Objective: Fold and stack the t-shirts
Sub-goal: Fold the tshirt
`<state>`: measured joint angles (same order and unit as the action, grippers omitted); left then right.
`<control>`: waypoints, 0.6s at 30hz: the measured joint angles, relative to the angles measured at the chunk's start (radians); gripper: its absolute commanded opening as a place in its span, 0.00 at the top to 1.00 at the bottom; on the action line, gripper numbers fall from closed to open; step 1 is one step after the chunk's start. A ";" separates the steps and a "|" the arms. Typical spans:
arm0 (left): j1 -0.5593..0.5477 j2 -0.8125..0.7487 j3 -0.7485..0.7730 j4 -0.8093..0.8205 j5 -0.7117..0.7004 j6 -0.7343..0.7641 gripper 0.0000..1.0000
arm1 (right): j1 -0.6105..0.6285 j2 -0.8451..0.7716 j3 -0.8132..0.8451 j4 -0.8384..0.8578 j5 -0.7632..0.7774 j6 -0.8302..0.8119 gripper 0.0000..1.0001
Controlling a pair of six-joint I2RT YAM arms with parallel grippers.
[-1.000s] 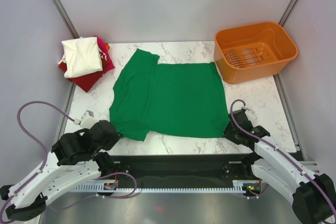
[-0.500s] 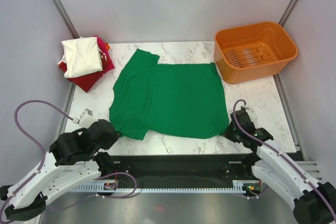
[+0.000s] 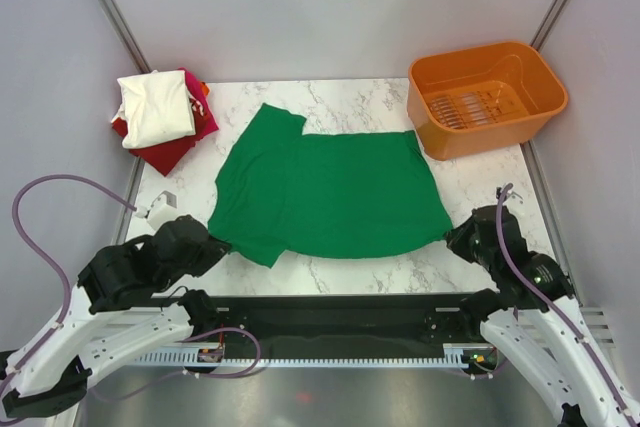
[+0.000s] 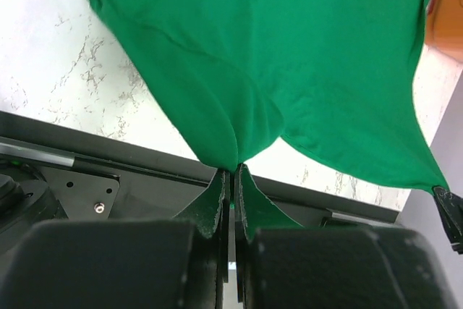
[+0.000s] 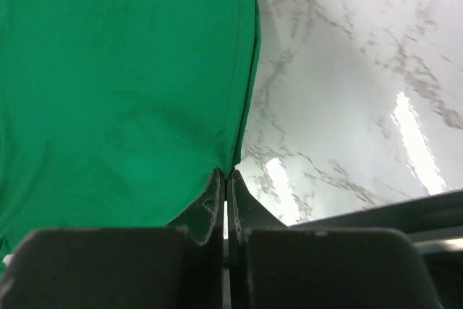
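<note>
Green tee [image 3: 330, 192] is pinched at both near corners. Left fingers [image 4: 211, 204] are clenched on the near sleeve, at the front edge of the counter [image 3: 480, 187]; cloth gathers to a point there. Right fingers [image 5: 206, 208] are clenched on the near hem corner. The rest of the shirt lies flat, extending away from both pairs toward the far side. Long axis runs left-right, neck end left, hem right. Judgement: a near-to-far fold suits this hold, neither arm better placed. Folded stack [image 3: 160, 117] sits far left, well apart; orange basket [image 3: 485, 97] far right.
</note>
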<state>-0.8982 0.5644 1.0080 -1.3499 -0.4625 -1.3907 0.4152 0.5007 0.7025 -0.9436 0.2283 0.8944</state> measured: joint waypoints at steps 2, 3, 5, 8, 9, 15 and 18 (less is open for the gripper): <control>0.000 0.005 0.018 0.000 0.007 0.026 0.98 | 0.000 -0.026 0.013 -0.060 0.029 0.013 1.00; 0.000 0.010 0.023 0.000 0.014 0.037 0.98 | 0.000 -0.039 0.024 -0.087 0.045 0.018 1.00; 0.000 0.029 0.025 -0.002 0.030 0.058 0.98 | 0.000 -0.056 0.048 -0.117 0.068 0.024 1.00; 0.000 0.066 0.025 -0.002 0.051 0.080 0.98 | 0.000 -0.053 0.057 -0.131 0.082 0.027 1.00; 0.000 0.075 0.025 -0.002 0.055 0.085 0.98 | 0.000 -0.048 0.057 -0.135 0.082 0.027 1.00; 0.000 0.064 0.025 -0.002 0.052 0.117 0.98 | 0.000 -0.027 0.055 -0.119 0.068 0.014 1.00; 0.000 0.078 0.024 -0.004 0.048 0.160 0.98 | 0.000 0.012 0.050 -0.082 0.054 -0.005 1.00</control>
<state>-0.8982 0.6426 1.0321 -1.3537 -0.4141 -1.2308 0.4152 0.5125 0.7521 -1.0256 0.2821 0.8898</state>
